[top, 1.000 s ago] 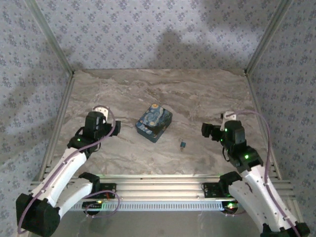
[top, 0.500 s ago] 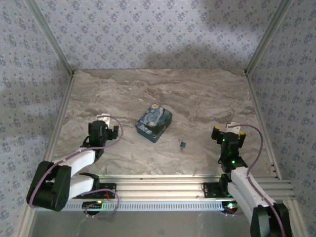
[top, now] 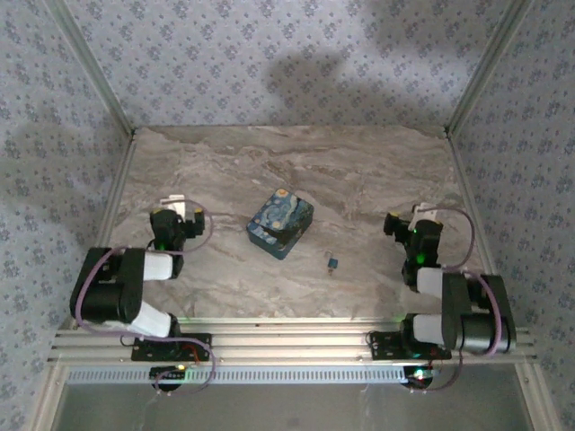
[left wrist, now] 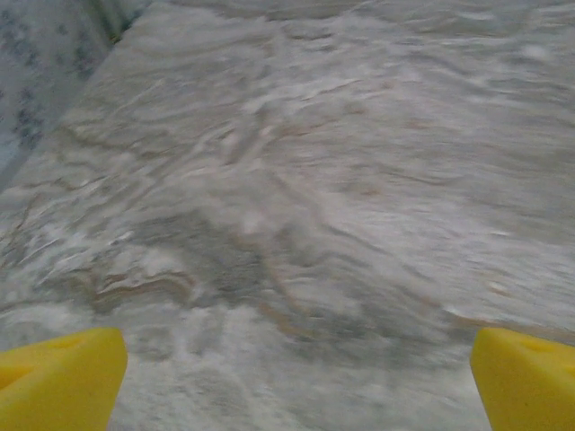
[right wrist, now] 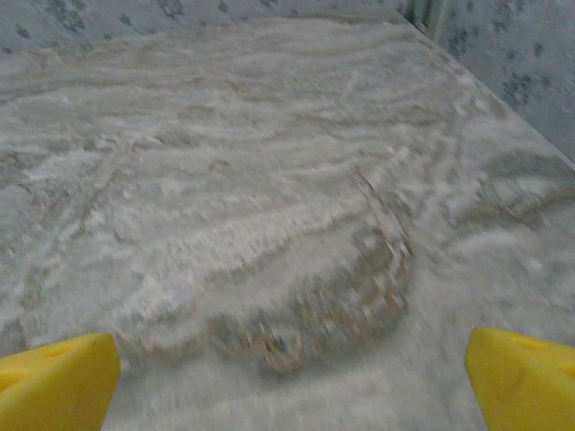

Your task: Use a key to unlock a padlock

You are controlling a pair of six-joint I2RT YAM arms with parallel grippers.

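Left wrist: left pincer point(left wrist: 296, 382) wide apart, empty, over table point(left wrist: 314, 180) | right wrist: right pincer point(right wrist: 292, 377) wide apart, empty

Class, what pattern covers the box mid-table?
Blue swirls with yellow spots on the box, clearest from the top external view.
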